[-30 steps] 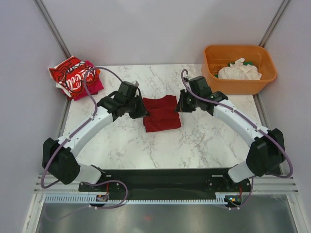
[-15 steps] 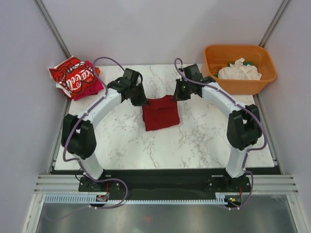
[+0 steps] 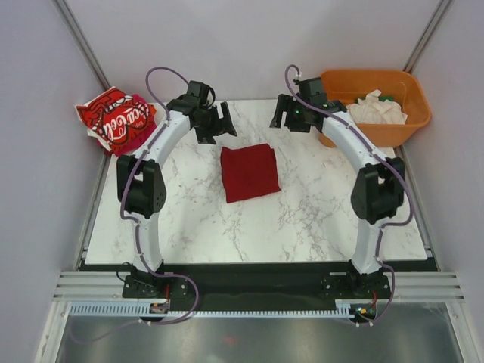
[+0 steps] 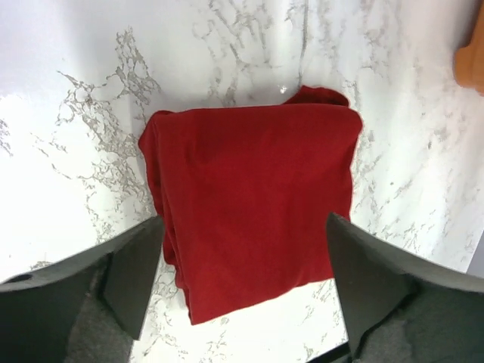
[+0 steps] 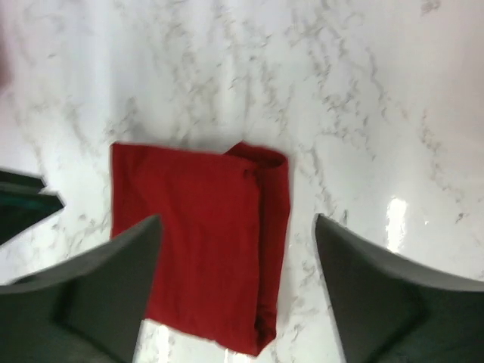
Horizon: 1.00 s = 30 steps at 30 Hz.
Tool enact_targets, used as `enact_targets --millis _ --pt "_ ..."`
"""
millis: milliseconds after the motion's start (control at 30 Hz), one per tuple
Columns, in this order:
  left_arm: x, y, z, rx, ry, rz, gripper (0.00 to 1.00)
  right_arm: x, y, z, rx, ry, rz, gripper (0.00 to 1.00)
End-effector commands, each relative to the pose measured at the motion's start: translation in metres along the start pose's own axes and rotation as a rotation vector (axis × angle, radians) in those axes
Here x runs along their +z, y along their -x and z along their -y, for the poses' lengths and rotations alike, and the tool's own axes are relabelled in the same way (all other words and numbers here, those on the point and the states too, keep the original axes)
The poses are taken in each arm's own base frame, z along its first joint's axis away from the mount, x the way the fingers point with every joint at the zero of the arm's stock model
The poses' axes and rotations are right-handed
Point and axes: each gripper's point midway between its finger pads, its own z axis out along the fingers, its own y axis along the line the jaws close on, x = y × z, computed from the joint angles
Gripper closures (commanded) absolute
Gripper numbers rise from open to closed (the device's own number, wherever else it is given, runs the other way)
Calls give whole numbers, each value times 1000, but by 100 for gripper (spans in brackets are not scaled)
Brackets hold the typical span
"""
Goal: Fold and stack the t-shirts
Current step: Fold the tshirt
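Crimson cloth lay at the middle of the scene: the plain dark red t-shirt, folded into a compact, nearly square packet, rested flat on the marble table, a little toward the far side and slightly turned against the table's edges. Nothing touched it. The left gripper hung above the table just beyond the packet's far left corner with its jaws spread wide and nothing between them; in the left wrist view the whole packet showed in the gap between the two dark fingers, with stacked fold edges down one side and a small bulge of cloth at one corner. The right gripper stood likewise just beyond the far right corner, its jaws also wide apart and holding nothing, and its wrist view showed the same packet below, with a doubled edge running along one side. The two grippers were well apart from each other, with the shirt on the near side of the space between them. At the far left corner of the table the bright red t-shirt with white lettering lay on top of the magenta t-shirt, the pair partly overhanging the table's edge. At the far right corner sat the orange tub, and the white t-shirt was bunched inside it.
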Motion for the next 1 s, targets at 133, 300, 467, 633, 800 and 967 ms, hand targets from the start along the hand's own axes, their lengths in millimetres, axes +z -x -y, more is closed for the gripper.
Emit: enact_targets --millis 133,300,467,633,800,967 --pt "-37 -40 20 100 -49 35 17 -46 -68 -75 -35 466 -52 62" --pt "-12 -70 14 85 -62 -18 18 -21 -137 -62 12 506 -225 95" --pt "21 -65 9 96 -62 -19 22 -1 -176 -29 4 415 -264 97" --pt "74 -61 -23 77 28 -57 23 24 -219 12 29 344 -344 97" --pt "94 -63 -59 38 117 -74 25 30 -260 28 68 367 -396 93" --pt "97 -63 -89 -11 178 -78 26 32 -285 36 82 381 -431 84"
